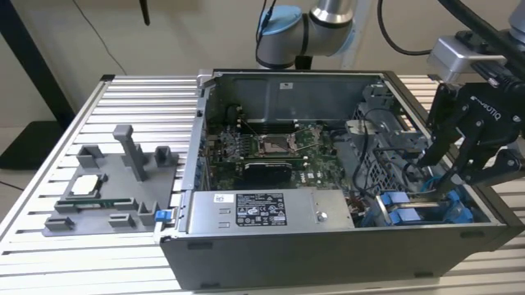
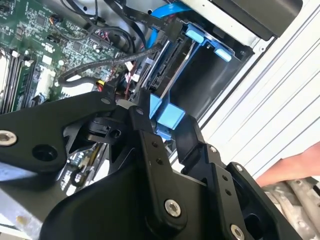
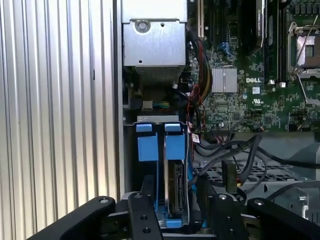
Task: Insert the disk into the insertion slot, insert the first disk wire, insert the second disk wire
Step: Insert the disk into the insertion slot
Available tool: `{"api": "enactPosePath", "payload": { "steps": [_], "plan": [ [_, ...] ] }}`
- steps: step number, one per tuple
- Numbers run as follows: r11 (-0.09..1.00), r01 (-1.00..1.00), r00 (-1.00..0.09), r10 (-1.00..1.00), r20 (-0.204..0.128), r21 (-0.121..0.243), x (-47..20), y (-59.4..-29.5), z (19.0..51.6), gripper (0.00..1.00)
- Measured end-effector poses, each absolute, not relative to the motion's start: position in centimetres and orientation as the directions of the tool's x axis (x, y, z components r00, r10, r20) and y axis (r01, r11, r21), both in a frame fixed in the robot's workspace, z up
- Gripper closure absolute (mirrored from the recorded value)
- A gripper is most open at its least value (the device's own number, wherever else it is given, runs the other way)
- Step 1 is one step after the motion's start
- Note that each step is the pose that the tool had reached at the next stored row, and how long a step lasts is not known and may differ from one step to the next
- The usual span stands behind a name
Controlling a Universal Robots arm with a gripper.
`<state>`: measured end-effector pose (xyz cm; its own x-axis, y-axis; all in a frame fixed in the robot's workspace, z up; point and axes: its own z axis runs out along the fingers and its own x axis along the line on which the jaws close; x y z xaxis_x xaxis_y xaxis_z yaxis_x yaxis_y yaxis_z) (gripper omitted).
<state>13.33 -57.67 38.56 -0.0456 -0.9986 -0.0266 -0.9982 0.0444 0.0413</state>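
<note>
**The disk on edge in the insertion slot, pincer astride it**

In the first wrist view the disk stands on edge in its blue carrier, down between the blue rails of the slot. The slot sits in a corner of the open computer case, just past the end of the case's power-supply box. How deep the disk has gone, and whether it has latched, cannot be made out.

The pincer hangs directly over the slot with the disk's upper edge between its two sides. Whether it is pinching the carrier or standing loose around it cannot be told. Black cables lie loose inside the case just beside the slot, and none can be seen plugged into the disk.

As a judgement, the disk is stiff, dense for its size and easily hurt by knocks. Its bare metal faces look smooth enough to slip. The plastic carrier probably flexes a little, so the surest hold is likely across the carrier's two long sides near the upper edge, clear of the connector end.
</note>
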Motion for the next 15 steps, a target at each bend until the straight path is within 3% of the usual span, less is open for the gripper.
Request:
{"api": "enactPosePath", "payload": {
  "steps": [15],
  "plan": [
    [0.045, -0.998, -0.046, -0.999, -0.027, 0.041, 12.7, -55.7, 39.6, 0.0]
  ]
}}
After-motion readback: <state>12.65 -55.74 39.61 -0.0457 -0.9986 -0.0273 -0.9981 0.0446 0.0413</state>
